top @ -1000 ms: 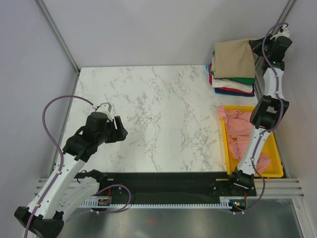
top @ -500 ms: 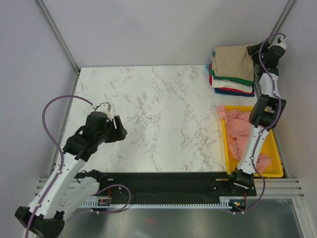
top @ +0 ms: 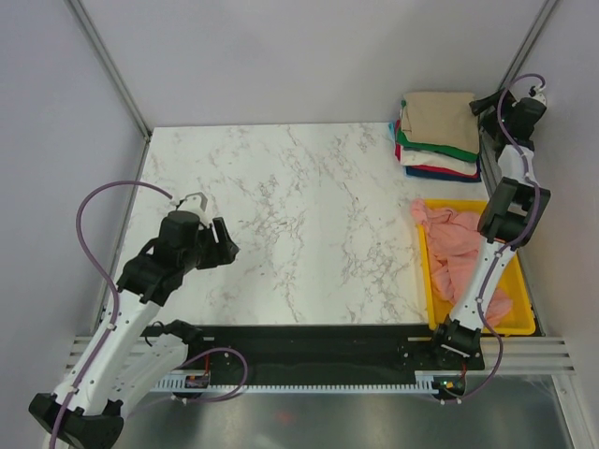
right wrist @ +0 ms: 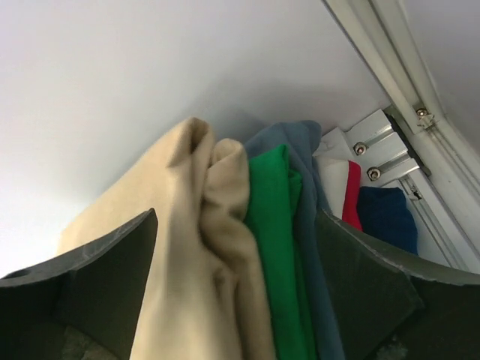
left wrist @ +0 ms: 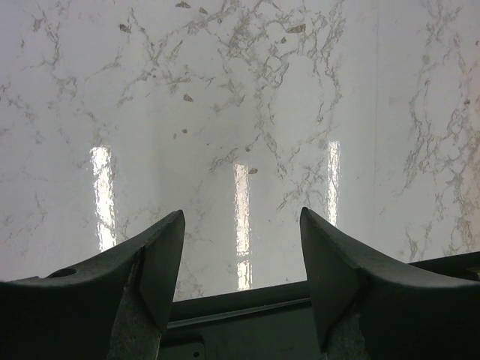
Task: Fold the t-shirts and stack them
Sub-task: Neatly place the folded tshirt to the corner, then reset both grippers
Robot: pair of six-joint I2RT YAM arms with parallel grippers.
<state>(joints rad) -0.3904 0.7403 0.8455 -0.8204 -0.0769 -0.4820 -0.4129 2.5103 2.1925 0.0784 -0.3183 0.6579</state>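
At 1 o'clock on the table (top: 299,206), far corner: stack (top: 440,154) of folded t-shirts, tan shirt (top: 440,114) on top, then green (right wrist: 274,247), white, red and blue layers under it. The tan one lies flat and roughly square with the pile.

Right gripper (right wrist: 236,225) is at the stack's 3 o'clock edge, claw spread wide. The tan fold sits between the fingers, nothing pinched as far as I can see.

Left gripper (left wrist: 240,225) hovers at 8 o'clock over bare marble, claw spread, nothing in it.

Pink shirts (top: 459,248) are crumpled in the yellow tray (top: 524,323) at 4 o'clock, unfolded; one spills over the tray's far rim.

Step, my read: placing the tan shirt on the stack, at the let-go point. Task is well along, but the pink ones are not done.

Next I'd pull the right claw out toward 3 o'clock and up, jaws kept wide, so the tan fold doesn't drag off. Then down to the tray at 4 o'clock, pinch one pink shirt only, and lay it flat at table centre, where the left arm can reach to help fold. Risk: lifting two tangled pinks at once.
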